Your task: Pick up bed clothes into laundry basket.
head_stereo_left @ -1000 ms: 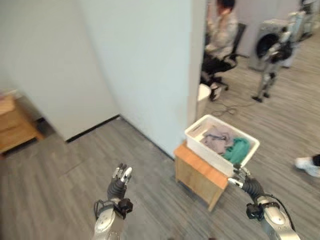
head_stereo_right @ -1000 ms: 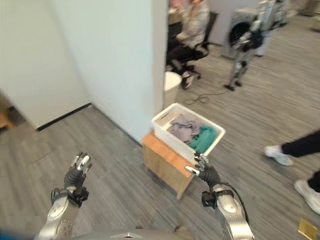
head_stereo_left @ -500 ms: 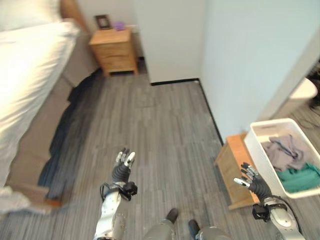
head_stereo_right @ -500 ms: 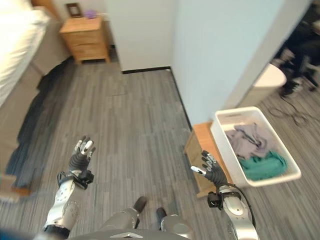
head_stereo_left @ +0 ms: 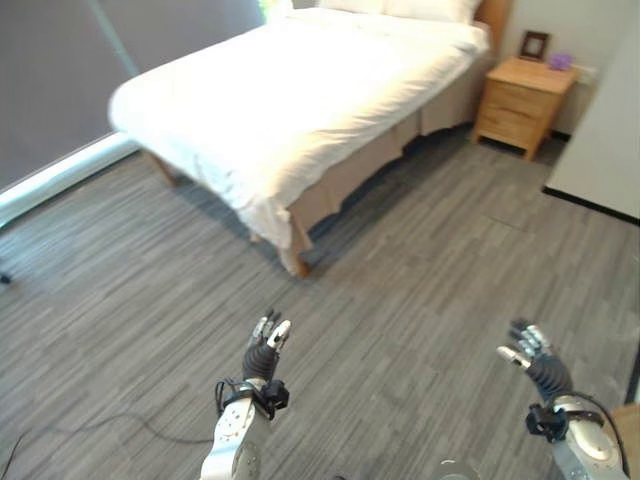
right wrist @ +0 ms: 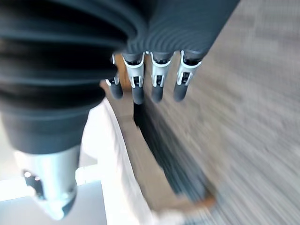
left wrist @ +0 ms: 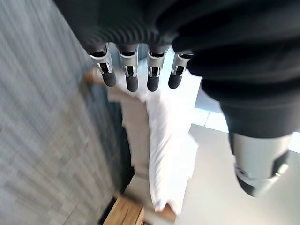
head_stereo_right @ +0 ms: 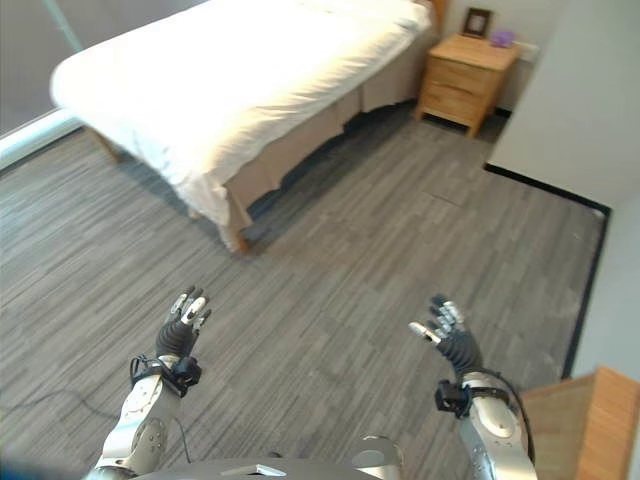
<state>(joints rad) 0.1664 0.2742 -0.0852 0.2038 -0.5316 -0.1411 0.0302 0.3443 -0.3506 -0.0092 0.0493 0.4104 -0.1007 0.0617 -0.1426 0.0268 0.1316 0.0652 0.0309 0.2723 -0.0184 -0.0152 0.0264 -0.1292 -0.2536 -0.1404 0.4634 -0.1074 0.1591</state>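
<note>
The left robot hand (head_stereo_left: 264, 348) is held up over the grey wood floor (head_stereo_left: 420, 270), low in the eye views and toward the robot's left. Its fingers (left wrist: 132, 78) are stretched out straight and spread a little, and nothing is held in them. The right robot hand (head_stereo_right: 447, 333) is held up the same way on the robot's right side, also with its fingers (right wrist: 157, 89) straight and nothing in it. Both hands are seen well apart from each other and well apart from the bed (head_stereo_left: 300, 90). The bed is seen far ahead, past the hands, across a wide stretch of floor. It is covered by white bed clothes (head_stereo_right: 220, 80), which are spread flat over the top and hang down over the near corner. Under the white cover a brown side of the bed can be seen. White pillows (head_stereo_left: 420, 8) are laid at the far end. A small wooden nightstand (head_stereo_left: 522, 102) is placed just beside the head of the bed, on the robot's right. A little picture frame (head_stereo_left: 534, 44) and a small purple thing (head_stereo_left: 560, 61) are set on top of it. A pale wall (head_stereo_right: 590, 110) is seen on the right, with a dark strip along its foot. A corner of a wooden stand (head_stereo_right: 590, 425) is seen low on the right, near the right arm.
</note>
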